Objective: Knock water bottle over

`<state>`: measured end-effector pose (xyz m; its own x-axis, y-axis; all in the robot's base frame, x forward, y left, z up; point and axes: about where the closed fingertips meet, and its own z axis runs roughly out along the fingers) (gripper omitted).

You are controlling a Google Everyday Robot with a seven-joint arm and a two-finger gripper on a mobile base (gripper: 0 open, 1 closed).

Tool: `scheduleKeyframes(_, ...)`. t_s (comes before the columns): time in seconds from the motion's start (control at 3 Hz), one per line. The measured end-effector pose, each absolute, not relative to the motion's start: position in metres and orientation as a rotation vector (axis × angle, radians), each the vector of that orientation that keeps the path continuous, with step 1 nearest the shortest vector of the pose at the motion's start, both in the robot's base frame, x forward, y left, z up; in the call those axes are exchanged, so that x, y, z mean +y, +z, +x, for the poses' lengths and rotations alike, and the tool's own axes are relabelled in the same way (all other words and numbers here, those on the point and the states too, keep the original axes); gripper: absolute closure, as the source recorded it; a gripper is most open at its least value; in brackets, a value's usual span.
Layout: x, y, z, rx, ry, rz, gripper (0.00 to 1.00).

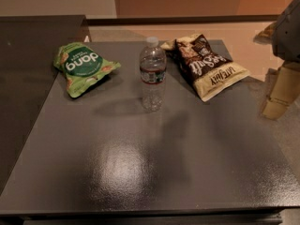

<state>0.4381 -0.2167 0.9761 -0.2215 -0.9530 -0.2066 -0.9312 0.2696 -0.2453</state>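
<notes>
Camera view: water bottle point(153, 74) stands upright toward the back middle of the grey table point(140, 172), between a green snack bag point(82, 67) and a brown-and-cream chip bag point(208, 67). Gripper point(283, 90) hangs at the far right edge, beyond the table's side, well apart from the bottle — fingers apart. Step in hand: approach, no contact yet. Next move likely calls for a leftward reach and a push high on the bottle, clearing the chip bag.

White "dang" on the green pouch point(84, 67) by the far left corner of the surface point(140, 172), "LATE JULY" on the cream-and-brown chip bag point(208, 64) by the far right corner, water bottle point(153, 74) label unreadable, end effector point(281, 95) beyond the right edge.
</notes>
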Motion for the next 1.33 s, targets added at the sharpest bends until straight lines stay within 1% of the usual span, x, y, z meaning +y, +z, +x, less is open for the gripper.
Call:
scheduleKeyframes(0.33,-0.217,0.976,0.438,2.232,-0.098,-1.725,0.00)
scheduleKeyframes(0.67,-0.210,0.976,0.454,2.226,-0.091,-1.680,0.00)
scheduleKeyframes(1.33,-0.180,0.966,0.509,2.197,0.012,-1.551,0.00)
